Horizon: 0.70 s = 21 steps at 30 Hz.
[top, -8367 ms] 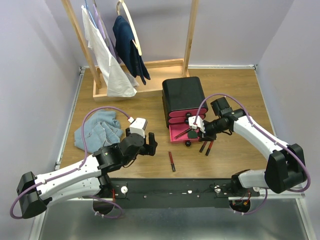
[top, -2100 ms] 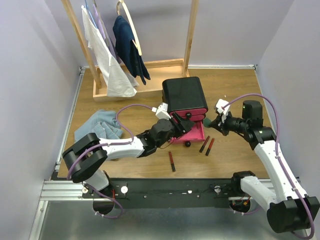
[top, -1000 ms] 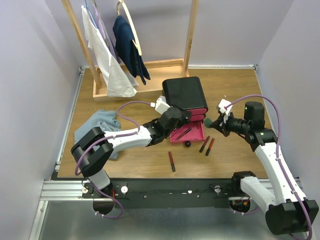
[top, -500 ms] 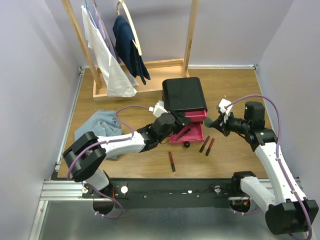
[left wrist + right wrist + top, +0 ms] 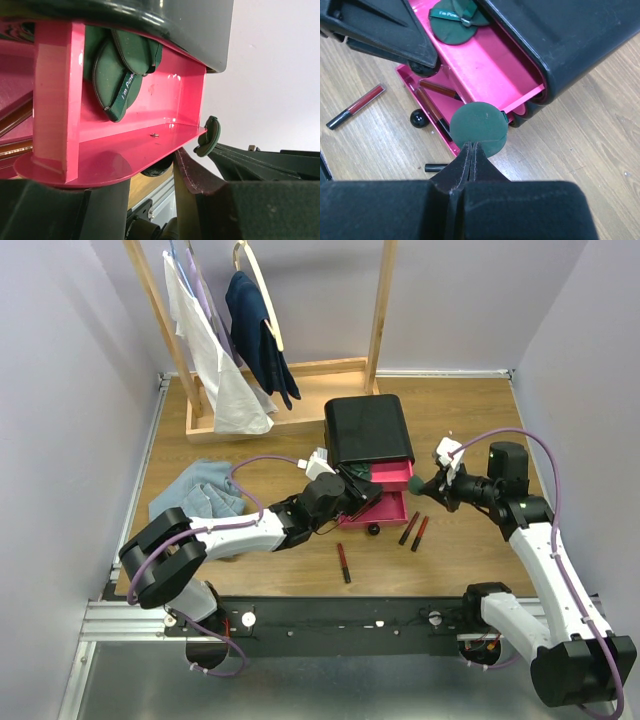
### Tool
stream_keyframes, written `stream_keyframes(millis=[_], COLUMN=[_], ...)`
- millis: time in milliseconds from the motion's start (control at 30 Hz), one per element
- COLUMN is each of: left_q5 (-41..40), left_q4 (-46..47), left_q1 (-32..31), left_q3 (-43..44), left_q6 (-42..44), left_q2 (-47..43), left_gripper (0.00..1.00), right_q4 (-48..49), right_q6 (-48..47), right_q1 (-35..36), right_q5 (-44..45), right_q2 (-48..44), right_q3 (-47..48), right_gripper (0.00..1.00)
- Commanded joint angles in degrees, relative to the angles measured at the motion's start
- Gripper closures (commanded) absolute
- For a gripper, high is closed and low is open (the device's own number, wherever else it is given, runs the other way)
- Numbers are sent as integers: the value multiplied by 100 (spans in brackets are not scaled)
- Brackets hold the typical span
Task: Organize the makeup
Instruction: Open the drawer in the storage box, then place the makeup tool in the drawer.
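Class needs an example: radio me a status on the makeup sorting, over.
Left gripper around open drawer's knob, grip unclear. Right gripper shut on green powder puff, beside that drawer. Stored puffs at left; right side bare.

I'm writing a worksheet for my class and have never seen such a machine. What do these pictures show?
Two white robot arms stand at a wooden table. One picture looks down from above; the other two come from cameras on the wrists. The right arm's fingers are shut on a round green powder puff. The left arm's fingers are at the front of an open pink drawer in a black box; more green powder puffs lie inside. Three lip tubes and a blue cloth lie on the table.
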Motion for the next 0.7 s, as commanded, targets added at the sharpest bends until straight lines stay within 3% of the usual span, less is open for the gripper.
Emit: stream_keyframes(millis=[0, 133, 367, 500, 667], left_q5=[335, 335, 396, 423, 502], left_q4=[-339, -453, -523, -620, -760], left_q1=[-31, -31, 74, 162, 312], left_q3=[-39, 40, -30, -74, -240], left_q6=[134, 231, 354, 591, 907], left_q2=[18, -34, -280, -561, -1088], left_gripper=[74, 68, 31, 20, 15], right_q4=[-328, -399, -390, -382, -478], right_q6=[-337, -417, -557, -716, -926], right_q1=[-34, -34, 45, 299, 598], right_q5=[-408, -619, -760, -560, -365], right_q2=[-101, 100, 1014, 1340, 1665], right_q3=[395, 650, 1388, 1547, 1652], right_gripper=[99, 99, 99, 99, 99])
